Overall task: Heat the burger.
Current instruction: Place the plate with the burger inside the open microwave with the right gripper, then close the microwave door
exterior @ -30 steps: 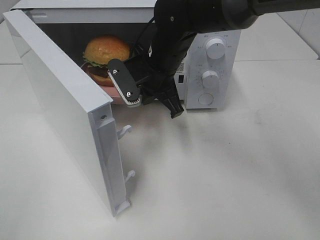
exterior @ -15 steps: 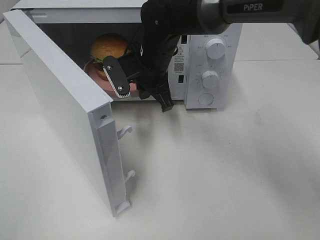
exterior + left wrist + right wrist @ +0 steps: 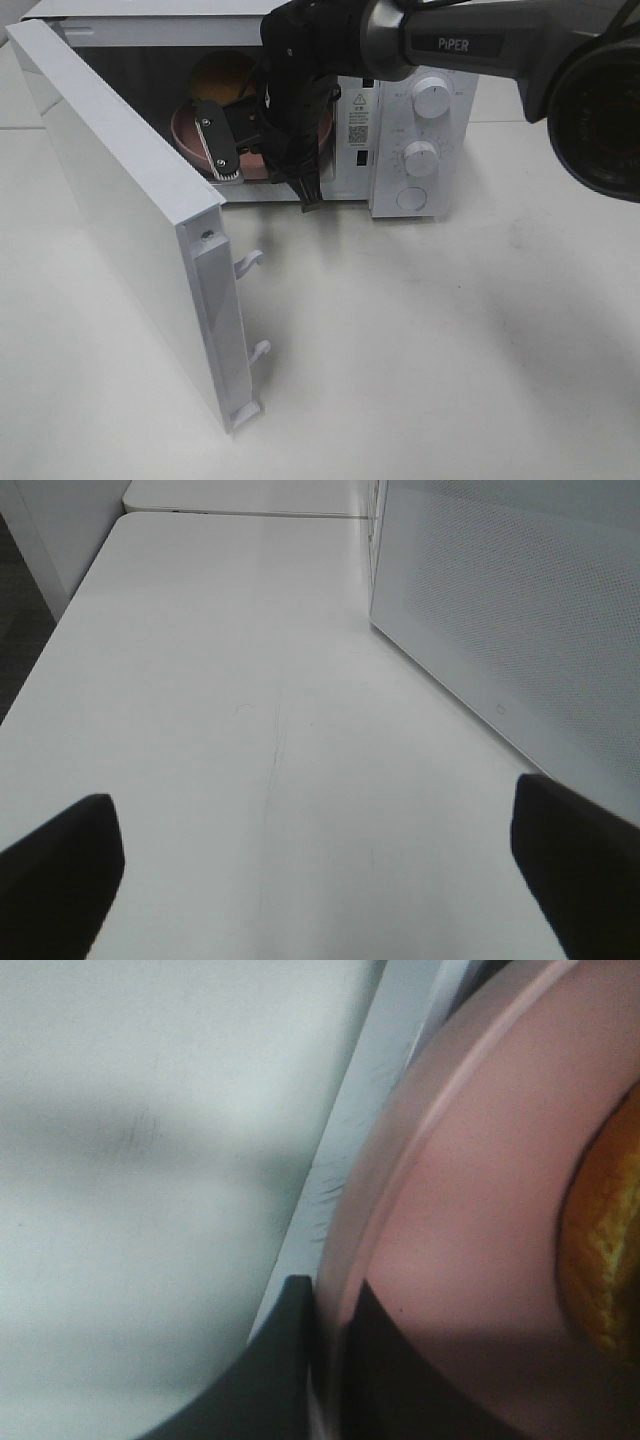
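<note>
Left gripper (image 3: 320,880) stood wide, empty, over the table (image 3: 250,680). Right gripper (image 3: 335,1350) was pinched on the rim of the pink plate (image 3: 188,125); burger (image 3: 222,78) sat on it inside the microwave (image 3: 440,185). Risk: the edge grip could slip, tipping the plate and sliding the burger off.

Burger (image 3: 221,74) bun golden-brown; plate (image 3: 187,126) pink; microwave (image 3: 447,185) white (door (image 3: 520,600) finely dotted); table (image 3: 450,350) white; right arm (image 3: 330,40) black.
</note>
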{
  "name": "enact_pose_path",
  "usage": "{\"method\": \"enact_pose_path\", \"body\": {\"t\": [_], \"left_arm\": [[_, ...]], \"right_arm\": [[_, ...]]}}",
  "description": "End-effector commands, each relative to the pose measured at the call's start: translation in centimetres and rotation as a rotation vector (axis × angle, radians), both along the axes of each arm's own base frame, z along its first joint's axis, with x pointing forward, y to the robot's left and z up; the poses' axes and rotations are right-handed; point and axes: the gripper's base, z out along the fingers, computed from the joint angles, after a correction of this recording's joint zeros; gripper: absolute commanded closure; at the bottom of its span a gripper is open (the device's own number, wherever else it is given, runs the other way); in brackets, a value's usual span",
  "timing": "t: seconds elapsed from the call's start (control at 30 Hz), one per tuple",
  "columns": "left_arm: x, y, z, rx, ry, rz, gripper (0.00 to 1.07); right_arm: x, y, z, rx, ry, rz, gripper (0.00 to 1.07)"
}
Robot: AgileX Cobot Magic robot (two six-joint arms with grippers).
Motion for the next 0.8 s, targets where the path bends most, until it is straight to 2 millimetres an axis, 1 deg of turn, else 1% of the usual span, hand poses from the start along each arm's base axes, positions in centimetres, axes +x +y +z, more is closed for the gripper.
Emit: {"method": "enact_pose_path", "body": {"t": [0.03,0.13,0.2,0.23,0.27,0.3,0.33,0.37,0.4,0.43,0.47,0.5,0.53,0.57,0.6,0.63,0.67,0.7,0.77,0.8], "left_arm": [[0.0,0.0,-0.1,-0.001,-0.002,-0.006,0.09],[0.0,0.0,-0.1,0.001,-0.002,-0.005,0.09],[0.0,0.0,-0.1,0.001,-0.002,-0.005,0.09],[0.0,0.0,-0.1,0.001,-0.002,-0.005,0.09],[0.0,0.0,-0.1,0.001,-0.002,-0.005,0.09],[0.0,0.0,-0.1,0.001,-0.002,-0.005,0.09],[0.0,0.0,-0.1,0.001,-0.002,-0.005,0.09],[0.0,0.0,-0.1,0.001,-0.002,-0.005,0.09],[0.0,0.0,-0.1,0.001,-0.002,-0.005,0.09],[0.0,0.0,-0.1,0.001,-0.002,-0.005,0.09],[0.0,0.0,-0.1,0.001,-0.002,-0.005,0.09],[0.0,0.0,-0.1,0.001,-0.002,-0.005,0.09],[0.0,0.0,-0.1,0.001,-0.002,-0.005,0.09],[0.0,0.0,-0.1,0.001,-0.002,-0.005,0.09],[0.0,0.0,-0.1,0.001,-0.002,-0.005,0.09],[0.0,0.0,-0.1,0.001,-0.002,-0.005,0.09],[0.0,0.0,-0.1,0.001,-0.002,-0.005,0.09],[0.0,0.0,-0.1,0.001,-0.002,-0.005,0.09],[0.0,0.0,-0.1,0.001,-0.002,-0.005,0.09],[0.0,0.0,-0.1,0.001,-0.002,-0.005,0.09]], "right_arm": [[0.8,0.0,1.1,0.042,-0.051,-0.036,1.07],[0.8,0.0,0.8,0.038,-0.049,-0.039,1.04],[0.9,0.0,0.6,0.033,-0.064,-0.032,0.99],[0.9,0.0,0.6,0.033,-0.064,-0.032,0.99],[1.0,0.1,0.7,0.048,-0.074,-0.042,0.94],[1.0,0.1,0.7,0.048,-0.074,-0.042,0.94],[1.1,0.1,0.7,0.056,-0.081,-0.044,0.88],[1.1,0.1,0.7,0.057,-0.082,-0.044,0.84],[1.1,0.1,0.7,0.057,-0.082,-0.044,0.84],[1.1,0.1,0.7,0.057,-0.081,-0.044,0.74],[1.1,0.1,0.7,0.057,-0.081,-0.044,0.7],[1.1,0.1,0.7,0.057,-0.081,-0.044,0.7],[1.1,0.1,0.7,0.058,-0.077,-0.046,0.64],[1.1,0.1,0.7,0.058,-0.077,-0.046,0.64],[1.0,0.1,0.7,0.056,-0.068,-0.049,0.59],[0.9,0.1,0.5,0.051,-0.062,-0.05,0.56],[0.9,0.1,0.5,0.051,-0.062,-0.05,0.56],[0.8,0.1,0.3,0.057,-0.05,-0.053,0.52],[0.7,0.1,0.2,0.063,-0.039,-0.053,0.51],[0.4,0.2,-0.1,0.067,-0.025,-0.049,0.48]]}}
